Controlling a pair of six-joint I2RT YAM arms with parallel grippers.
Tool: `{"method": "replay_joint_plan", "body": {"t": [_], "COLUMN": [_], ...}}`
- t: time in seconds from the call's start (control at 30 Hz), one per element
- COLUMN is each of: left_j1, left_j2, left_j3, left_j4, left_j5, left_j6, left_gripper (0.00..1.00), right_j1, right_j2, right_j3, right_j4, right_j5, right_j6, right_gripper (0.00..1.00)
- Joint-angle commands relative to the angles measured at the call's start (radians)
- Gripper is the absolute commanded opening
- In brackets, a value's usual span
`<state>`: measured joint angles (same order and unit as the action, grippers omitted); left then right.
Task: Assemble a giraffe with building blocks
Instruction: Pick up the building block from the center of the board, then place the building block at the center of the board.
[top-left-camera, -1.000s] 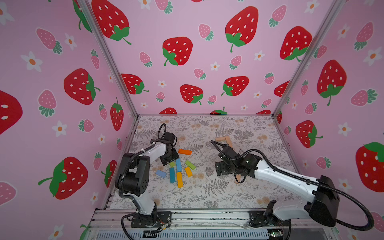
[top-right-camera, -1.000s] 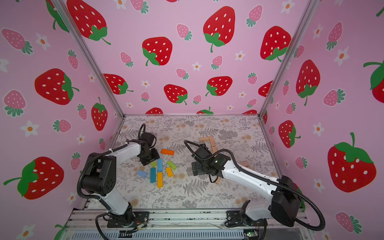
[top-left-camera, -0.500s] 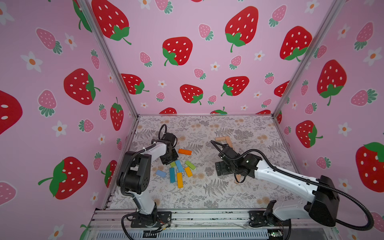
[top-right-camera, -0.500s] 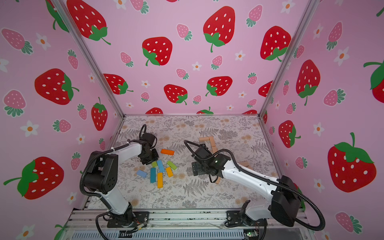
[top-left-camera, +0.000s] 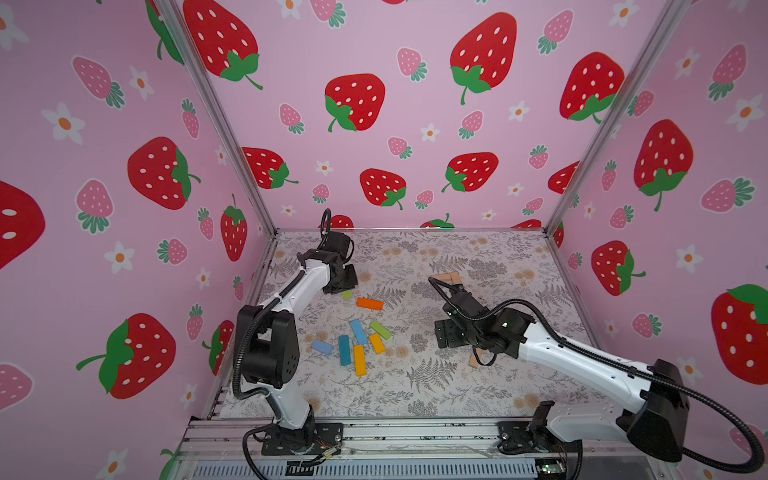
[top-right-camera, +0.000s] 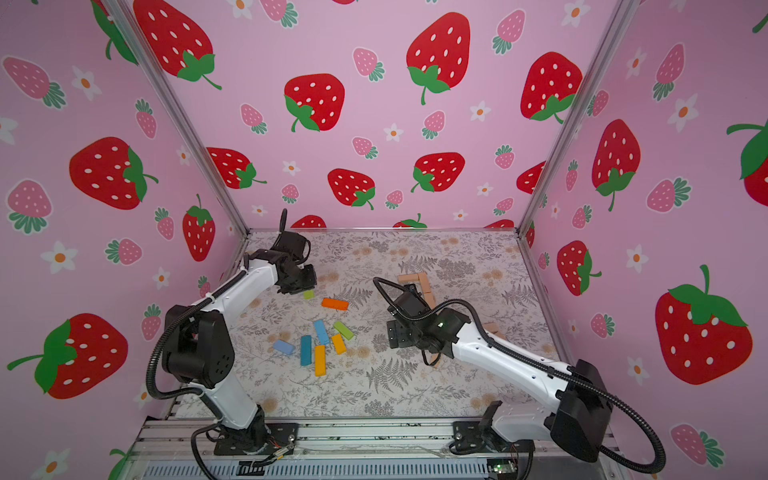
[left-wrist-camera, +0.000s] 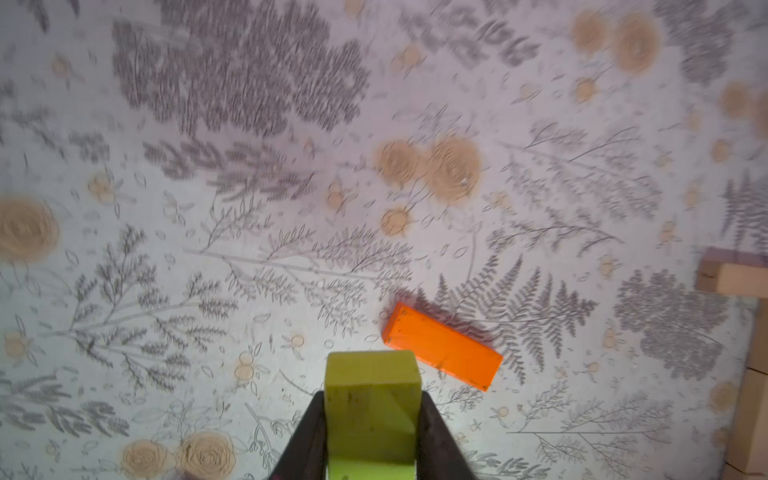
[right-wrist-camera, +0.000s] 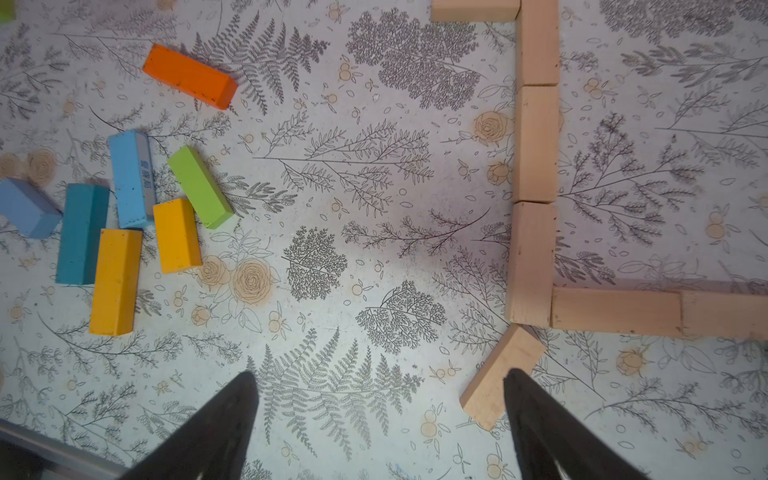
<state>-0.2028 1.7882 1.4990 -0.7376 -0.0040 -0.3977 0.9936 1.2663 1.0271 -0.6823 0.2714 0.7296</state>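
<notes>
Left gripper (left-wrist-camera: 371, 409) clamps a lime block (left-wrist-camera: 371, 384) at far left, probably to carry it to the tan outline (right-wrist-camera: 536, 145) at right. Right gripper (right-wrist-camera: 380, 376) hangs wide open, empty, beside a slanted tan bar (right-wrist-camera: 500, 376).

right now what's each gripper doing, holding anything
Left gripper: closed on a yellow-green block.
Right gripper: open, holding nothing.
</notes>
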Motion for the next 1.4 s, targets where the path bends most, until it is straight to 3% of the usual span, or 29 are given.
{"method": "replay_joint_plan", "body": {"t": [0.0, 0.13, 0.37, 0.4, 0.53, 0.67, 0.8, 1.07, 1.37], "left_j1": [0.002, -0.008, -0.056, -0.061, -0.098, -0.131, -0.132, -0.131, -0.108], "left_j2": [0.116, 0.243, 0.376, 0.406, 0.507, 0.573, 0.578, 0.587, 0.639], "left_j3": [0.153, 0.334, 0.457, 0.482, 0.558, 0.562, 0.526, 0.519, 0.608], "left_j4": [-0.097, -0.167, -0.204, -0.231, -0.292, -0.281, -0.211, -0.172, -0.264], "left_j5": [0.065, 0.110, 0.080, 0.087, -0.025, -0.168, -0.199, -0.179, -0.152], "left_j6": [0.230, 0.384, 0.662, 0.713, 0.873, 1.041, 1.168, 1.391, 1.514], "left_gripper": [0.16, 0.11, 0.07, 0.01, 0.00, 0.00, 0.00, 0.00, 0.00], "right_j1": [-0.010, -0.013, -0.013, -0.013, -0.013, -0.013, -0.013, -0.013, -0.015], "right_j2": [-0.034, -0.068, -0.145, -0.158, -0.192, -0.200, -0.200, -0.160, -0.127], "right_j3": [-0.008, -0.012, -0.054, -0.066, -0.093, -0.096, -0.108, -0.110, -0.108], "right_j4": [-0.027, -0.035, 0.025, 0.045, 0.088, 0.095, 0.113, 0.139, 0.160], "right_j5": [0.033, 0.035, 0.020, 0.020, 0.010, 0.008, 0.005, -0.005, -0.009], "right_j6": [-0.012, -0.031, -0.139, -0.159, -0.220, -0.265, -0.284, -0.308, -0.322], "right_gripper": [0.92, 0.91, 0.87, 0.86, 0.84, 0.83, 0.83, 0.83, 0.83]}}
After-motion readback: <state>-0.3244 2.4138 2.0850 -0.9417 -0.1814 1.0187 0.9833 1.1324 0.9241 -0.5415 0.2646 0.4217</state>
